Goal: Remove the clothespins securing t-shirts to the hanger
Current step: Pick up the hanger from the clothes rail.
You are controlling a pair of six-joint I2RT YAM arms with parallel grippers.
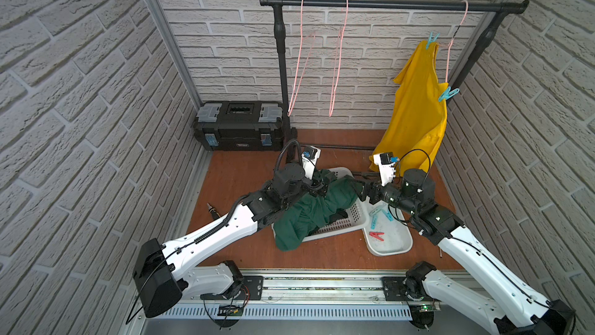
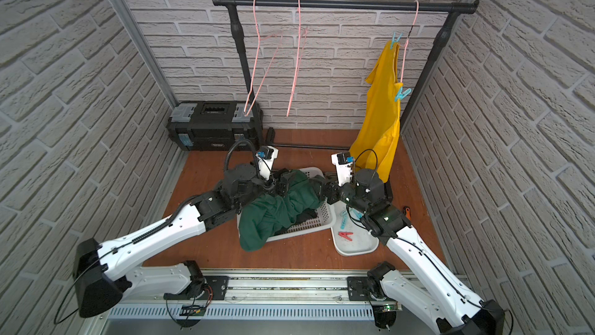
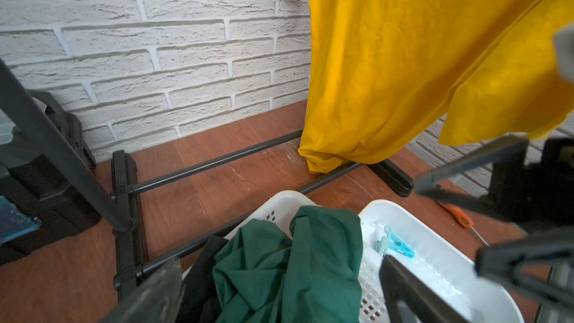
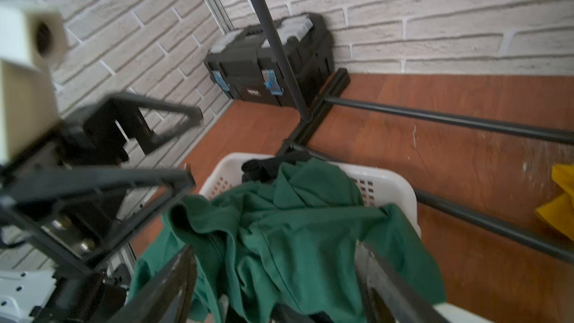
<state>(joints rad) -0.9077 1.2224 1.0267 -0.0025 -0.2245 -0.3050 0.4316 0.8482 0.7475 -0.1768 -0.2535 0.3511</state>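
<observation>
Hanging from the hanger (image 1: 449, 56) at the rail's (image 1: 386, 3) right end, the yellow shirt (image 1: 418, 108) is pinned by two teal pegs, one (image 1: 431, 39) at its upper shoulder and one (image 1: 448, 93) lower down. Two more hangers (image 1: 301, 69) on the rail are bare. The green shirt (image 1: 309, 214) lies heaped in the basket (image 1: 357, 217) mid-board (image 1: 225, 220), spilling over the near rim, with the black shirt (image 4: 257, 166) under it. Over that heap, the left gripper (image 3: 281, 262) is spread wide and grips nothing. The right gripper (image 4: 275, 247) also stands wide, with the cloth below it unpinched. Just beside the basket, the tray (image 1: 396, 243) holds a red peg (image 1: 376, 236) and loose teal pegs (image 1: 375, 219).
</observation>
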